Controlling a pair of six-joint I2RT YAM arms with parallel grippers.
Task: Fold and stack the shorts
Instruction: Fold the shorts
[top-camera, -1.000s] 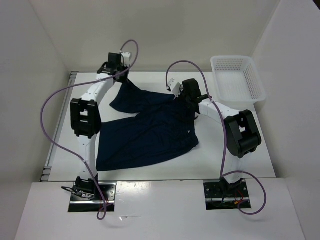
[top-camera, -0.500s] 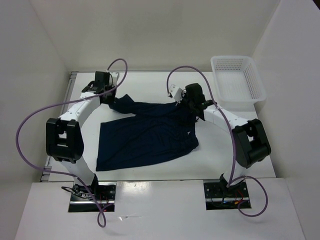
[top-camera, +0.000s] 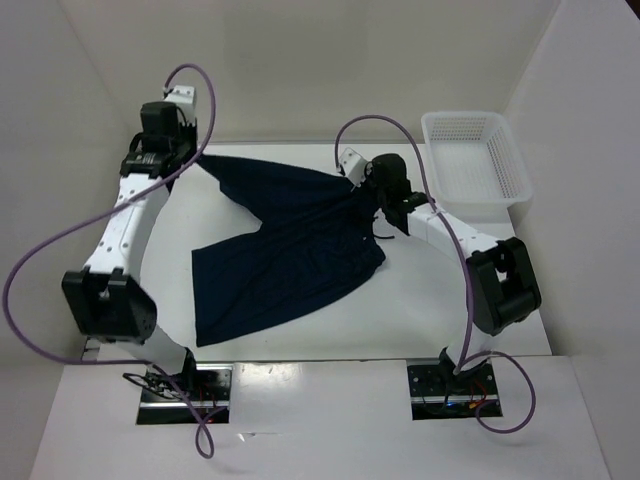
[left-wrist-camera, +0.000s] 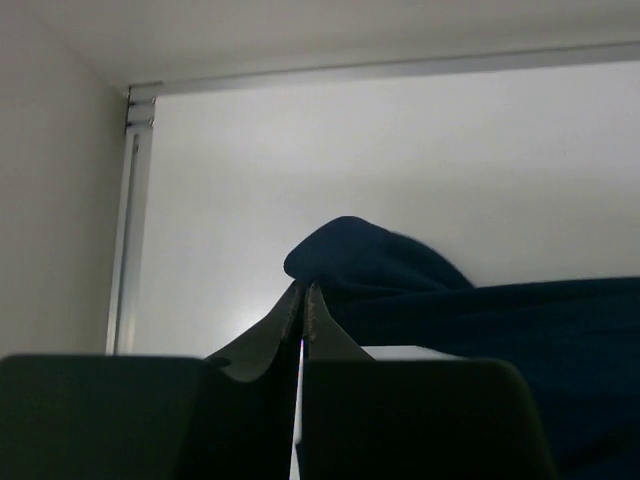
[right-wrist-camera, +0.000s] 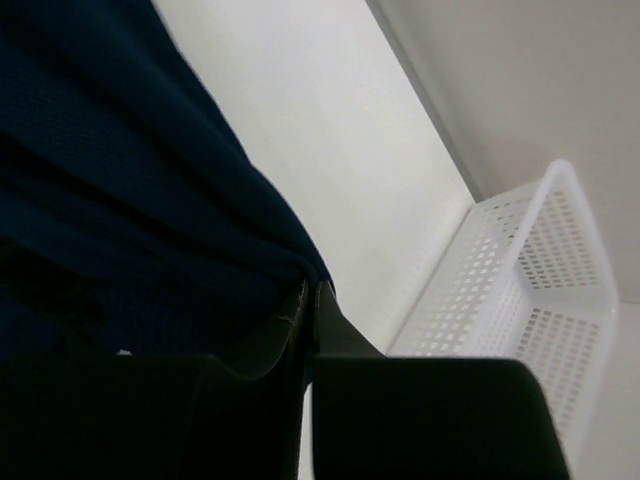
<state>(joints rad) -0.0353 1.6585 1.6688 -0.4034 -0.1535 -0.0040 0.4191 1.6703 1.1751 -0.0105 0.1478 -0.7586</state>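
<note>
Shorts (top-camera: 290, 250) pinched along far edge by my left gripper (left-wrist-camera: 303, 297) and right gripper (right-wrist-camera: 310, 292); raise both evenly, hold fabric taut

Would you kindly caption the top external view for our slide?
Left gripper and right gripper hold the navy shorts stretched between them.

- Matte white surface (top-camera: 430, 310), evenly lit from above.
- Plain white back wall (top-camera: 330, 60), left wall (top-camera: 50, 170) and right wall (top-camera: 590, 220) enclose it.
- Metal rail (left-wrist-camera: 128, 220) along the surface's left edge.
</note>
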